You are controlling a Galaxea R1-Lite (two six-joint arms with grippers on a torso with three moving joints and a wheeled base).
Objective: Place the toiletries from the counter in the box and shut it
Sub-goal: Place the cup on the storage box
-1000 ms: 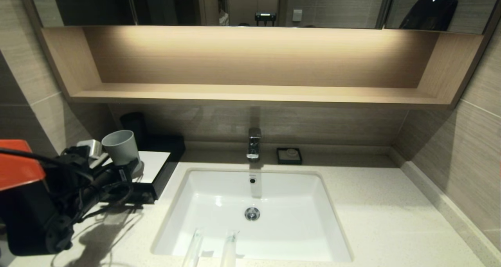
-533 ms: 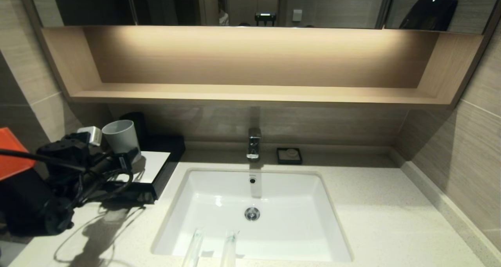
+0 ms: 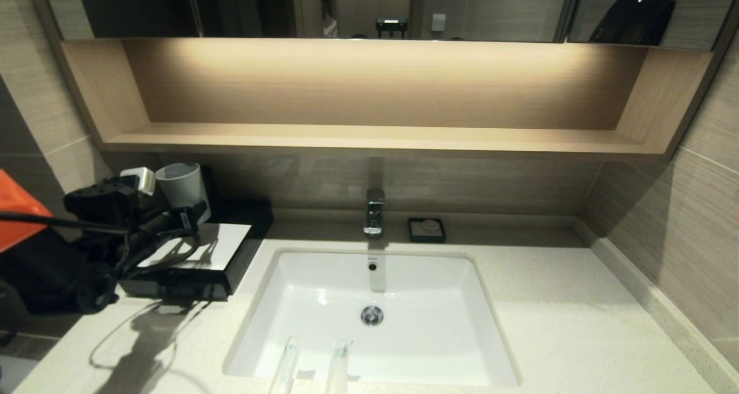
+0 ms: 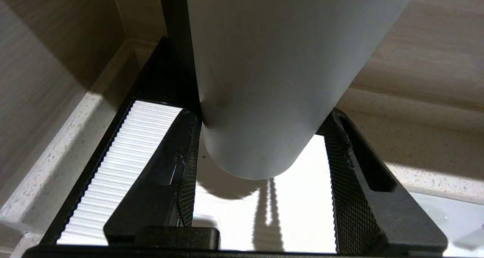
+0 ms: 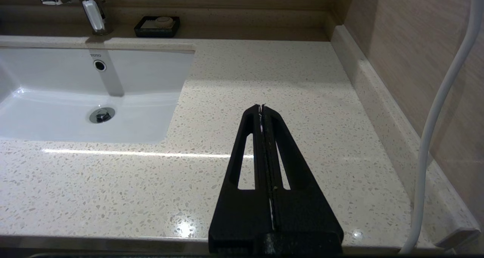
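My left gripper [image 3: 176, 208] is shut on the light grey cup [image 3: 180, 183] and holds it upright in the air above the box [image 3: 228, 246], a low black box with a white top at the counter's back left. In the left wrist view the cup [image 4: 272, 80] sits between the two fingers [image 4: 185, 167], with its shadow on the box's white top [image 4: 124, 148]. Two slim clear packets, the toiletries [image 3: 286, 364] [image 3: 338, 364], lie side by side across the sink's front edge. My right gripper [image 5: 261, 107] is shut and empty over the counter [image 5: 287, 72] at the right.
The white sunken sink [image 3: 323, 272] fills the middle of the counter [image 3: 577, 324]. A chrome faucet [image 3: 374, 212] and a small black soap dish [image 3: 426, 230] stand behind it. A wooden shelf [image 3: 375, 137] overhangs the back. A wall skirting [image 5: 378, 110] bounds the right.
My left gripper has lifted the grey cup up off the box's white top and back toward the wall. The right arm has not moved.
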